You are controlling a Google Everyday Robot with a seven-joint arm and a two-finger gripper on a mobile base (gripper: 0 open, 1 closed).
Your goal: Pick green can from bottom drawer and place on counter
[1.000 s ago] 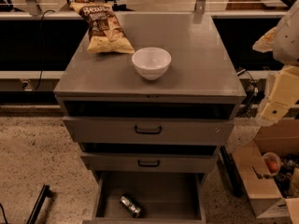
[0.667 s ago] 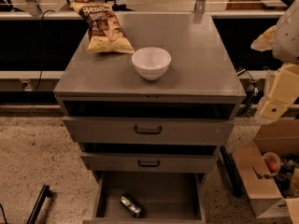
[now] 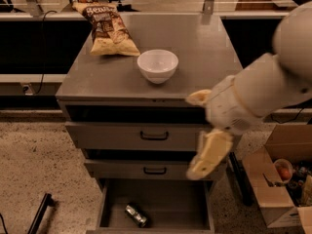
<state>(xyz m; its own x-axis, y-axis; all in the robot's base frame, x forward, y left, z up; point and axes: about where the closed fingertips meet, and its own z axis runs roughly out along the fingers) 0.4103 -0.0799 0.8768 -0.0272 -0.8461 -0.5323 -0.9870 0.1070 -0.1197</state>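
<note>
The green can (image 3: 136,214) lies on its side on the floor of the open bottom drawer (image 3: 181,204), left of the middle. Its colour looks dark and shiny from here. My gripper (image 3: 194,135) hangs in front of the cabinet's right side, level with the two upper drawers, well above and to the right of the can. Its cream fingers (image 3: 209,152) stand apart and hold nothing. The white arm reaches in from the right. The counter (image 3: 204,52) is the cabinet's grey top.
A white bowl (image 3: 157,65) and a bag of chips (image 3: 108,30) sit on the counter. The two upper drawers with black handles (image 3: 154,136) are slightly open. A cardboard box (image 3: 282,189) with items stands on the floor to the right. A black bar (image 3: 41,213) lies at the left.
The arm and gripper have swung from the far right edge leftward and down, in front of the cabinet's right side. The can, bowl and bag have not moved.
</note>
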